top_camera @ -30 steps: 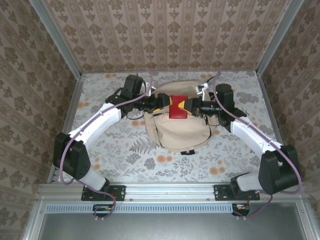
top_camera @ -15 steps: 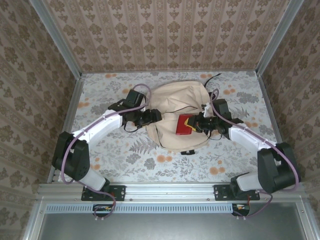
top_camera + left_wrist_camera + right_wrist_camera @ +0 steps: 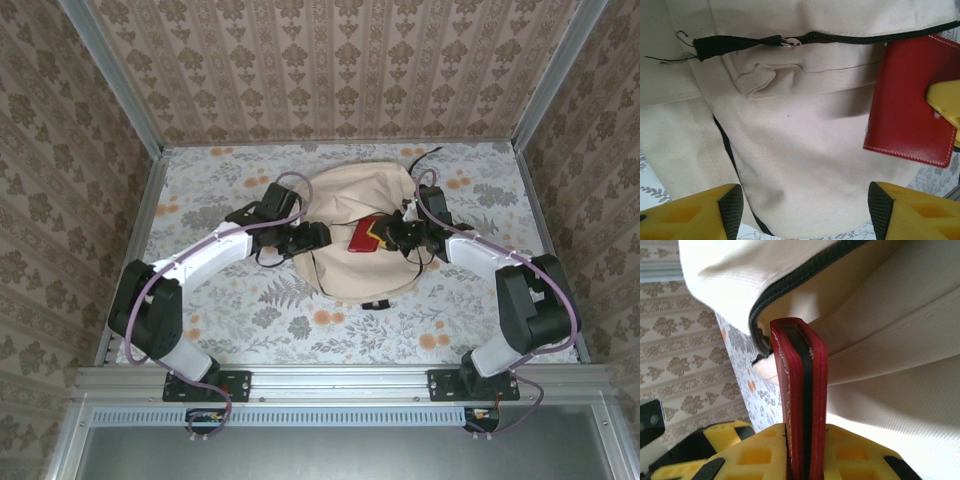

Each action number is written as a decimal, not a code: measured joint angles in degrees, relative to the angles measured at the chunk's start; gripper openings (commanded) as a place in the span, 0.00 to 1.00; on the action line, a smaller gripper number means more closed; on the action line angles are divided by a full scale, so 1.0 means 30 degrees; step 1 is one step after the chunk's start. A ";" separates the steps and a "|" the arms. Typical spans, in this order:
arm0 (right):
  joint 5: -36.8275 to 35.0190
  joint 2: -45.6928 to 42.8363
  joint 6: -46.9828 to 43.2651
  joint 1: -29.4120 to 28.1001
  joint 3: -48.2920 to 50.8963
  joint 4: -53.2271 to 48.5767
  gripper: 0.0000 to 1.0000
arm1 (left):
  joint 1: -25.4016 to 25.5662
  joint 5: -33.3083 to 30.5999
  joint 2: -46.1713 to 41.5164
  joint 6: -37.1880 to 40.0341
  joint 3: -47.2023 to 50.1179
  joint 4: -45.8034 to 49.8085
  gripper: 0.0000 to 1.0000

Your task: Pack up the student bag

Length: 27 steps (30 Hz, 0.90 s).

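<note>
Worktop (image 3: 220,300): a floral surface walled on the left, far and right sides by patterned panels (image 3: 340,70), with a metal rail (image 3: 340,382) along its near edge. We see floral surface showing on every side of the bag, widest to the left and toward the near rail.

Bag (image 3: 345,190): a beige fabric bag lying flat at the middle of the worktop, nearer the far wall than the rail. Its rounded near edge faces the arm bases. In the left wrist view its fabric (image 3: 805,140) carries a dark piped edge curving down to the floral surface, and a black strap (image 3: 725,45) ends at the zipper.

Arms: both reach inward and meet over the bag, the left from the bag's left edge and the right from its right edge.

Red wallet (image 3: 364,235): it sits over the bag's near half, between the two hands. From the left wrist its upper edge (image 3: 905,110) meets the dark zipper (image 3: 865,37). From the right wrist its thin end (image 3: 797,390) stands just under the zipper-edged lip (image 3: 805,275). We cannot tell whether it has passed inside.

Right hand (image 3: 388,235): its yellow fingers (image 3: 760,455) are pinching the wallet on both faces.

Left hand (image 3: 316,238): its fingers are spread wide (image 3: 805,212) over bag fabric, with nothing between them, just beside the wallet.
</note>
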<state>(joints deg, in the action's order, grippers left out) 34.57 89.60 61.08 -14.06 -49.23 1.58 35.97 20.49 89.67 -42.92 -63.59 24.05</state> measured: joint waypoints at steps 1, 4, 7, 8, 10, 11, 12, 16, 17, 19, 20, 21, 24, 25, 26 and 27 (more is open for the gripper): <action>-0.0138 0.0095 0.0175 0.0015 -0.0051 -0.0015 0.11 | 0.0066 0.0000 0.0058 -0.0007 -0.0007 -0.0036 0.68; -0.0634 0.0503 0.0648 0.0029 -0.0357 -0.0007 0.11 | 0.0306 0.0007 0.0350 -0.0007 -0.0007 -0.0036 0.67; -0.1144 0.0648 0.1158 0.0029 -0.0437 0.0386 0.11 | 0.0532 0.0007 0.0663 -0.0080 -0.0058 -0.0066 0.63; -0.1428 0.0699 0.1392 0.0029 -0.0437 0.0619 0.11 | 0.0619 0.0007 0.0787 -0.0131 -0.0095 -0.0109 0.62; -0.1836 0.0874 0.2018 0.0029 -0.0437 0.1173 0.11 | 0.0816 0.0015 0.1093 -0.0211 -0.0189 -0.0182 0.62; -0.1989 0.1013 0.2397 0.0029 -0.0437 0.1566 0.11 | 0.0962 0.0015 0.1260 -0.0270 -0.0240 -0.0262 0.61; -0.2149 0.1202 0.2863 0.0029 -0.0437 0.2084 0.11 | 0.1144 0.0015 0.1450 -0.0299 -0.0328 -0.0306 0.60; -0.2863 0.2033 0.4269 -0.0080 -0.0437 0.3781 0.11 | 0.1836 0.0015 0.2127 -0.0554 -0.0699 -0.0576 0.50; -0.3060 0.2266 0.4554 -0.0182 -0.0437 0.4167 0.12 | 0.2018 0.0015 0.2353 -0.0641 -0.0823 -0.0641 0.47; -0.3424 0.2623 0.4918 -0.0408 -0.0495 0.4692 0.16 | 0.2288 0.0029 0.2798 -0.0765 -0.1013 -0.0823 0.41; -0.3592 0.2790 0.5093 -0.0510 -0.0554 0.4881 0.20 | 0.2412 0.0036 0.3075 -0.0852 -0.1115 -0.0925 0.39; -0.3789 0.2929 0.5217 -0.0612 -0.0634 0.5013 0.26 | 0.2514 0.0073 0.3337 -0.0867 -0.1166 -0.1020 0.36; -0.4058 0.3002 0.5348 -0.0750 -0.0707 0.5071 0.49 | 0.2630 0.0087 0.3905 -0.0918 -0.1195 -0.1035 0.32; -0.4131 0.2973 0.5246 -0.0772 -0.0736 0.5085 0.53 | 0.2630 0.0095 0.4014 -0.0918 -0.1195 -0.1035 0.31; -0.4189 0.2856 0.5187 -0.0780 -0.0765 0.5042 0.57 | 0.2630 0.0087 0.4102 -0.0925 -0.1195 -0.1042 0.30; -0.4255 0.2645 0.5115 -0.0787 -0.0765 0.4860 0.58 | 0.2630 0.0095 0.4131 -0.0925 -0.1195 -0.1035 0.30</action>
<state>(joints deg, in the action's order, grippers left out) 21.80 97.54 76.42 -16.43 -51.53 16.16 43.86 20.78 102.06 -45.69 -67.18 20.95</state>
